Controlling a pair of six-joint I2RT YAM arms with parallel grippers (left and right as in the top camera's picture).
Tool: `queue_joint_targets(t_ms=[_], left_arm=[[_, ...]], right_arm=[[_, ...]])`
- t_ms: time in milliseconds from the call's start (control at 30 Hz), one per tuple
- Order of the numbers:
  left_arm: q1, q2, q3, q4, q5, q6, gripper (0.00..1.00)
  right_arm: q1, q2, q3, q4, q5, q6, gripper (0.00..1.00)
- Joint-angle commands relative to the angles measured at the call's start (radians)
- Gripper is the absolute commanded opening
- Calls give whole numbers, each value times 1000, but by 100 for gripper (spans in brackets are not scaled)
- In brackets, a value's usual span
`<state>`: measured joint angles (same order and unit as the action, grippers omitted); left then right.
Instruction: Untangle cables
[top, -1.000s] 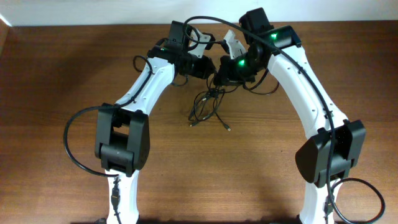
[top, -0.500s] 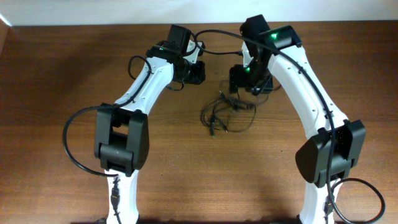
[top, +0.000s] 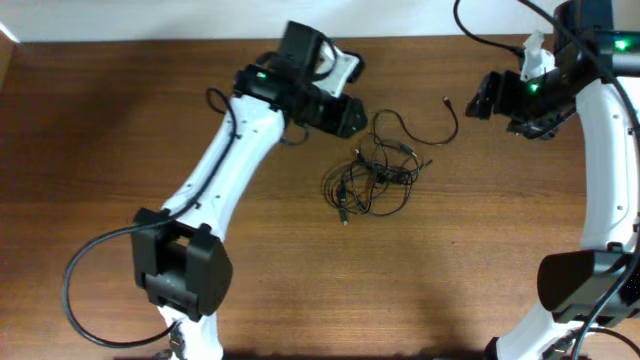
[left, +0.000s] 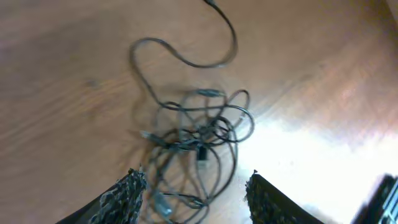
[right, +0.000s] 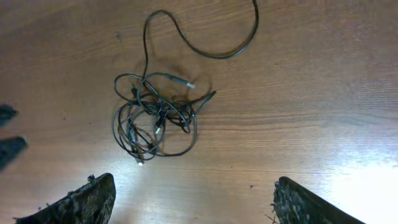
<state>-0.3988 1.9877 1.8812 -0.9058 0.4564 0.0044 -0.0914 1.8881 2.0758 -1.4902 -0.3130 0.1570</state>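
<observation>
The cables (top: 372, 178) lie on the wooden table (top: 120, 120) as one loose black tangle, with a single strand arcing off to a plug (top: 446, 100) at the back right. My left gripper (top: 354, 118) hovers just up and left of the tangle, open. In the left wrist view the cables (left: 199, 127) fill the middle and their near loops show between the fingertips (left: 130, 190) of the gripper (left: 196, 186), loose and not pinched. My right gripper (top: 480, 103) is open, off to the right of the strand's plug. Its wrist view shows the cables (right: 155, 121) well ahead of the gripper (right: 196, 193), with bare wood between the jaws.
The table's back edge (top: 150, 40) meets a white wall along the top. The left arm (top: 215, 180) stretches diagonally over the table's left half. The right arm (top: 605, 170) runs down the right edge.
Both grippers opened and the cables dropped to the table as a wider tangle. The right arm swung far to the right and the left gripper rose higher above the table.
</observation>
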Motion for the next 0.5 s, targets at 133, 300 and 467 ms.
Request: queue_joint_targets(t_ms=[133,300,467], left_arm=[[-154,2,-21,-15,-159,27,56],[-227,69,-85,-13,-230,27,53],[-256,179,-98,-3,-248,27,48]], right_arm=[[-1,21,-7,13,11,-49,82],[-1,21,-7,13,10,-49,83],[-1,21,-7,13,10,-49,82]])
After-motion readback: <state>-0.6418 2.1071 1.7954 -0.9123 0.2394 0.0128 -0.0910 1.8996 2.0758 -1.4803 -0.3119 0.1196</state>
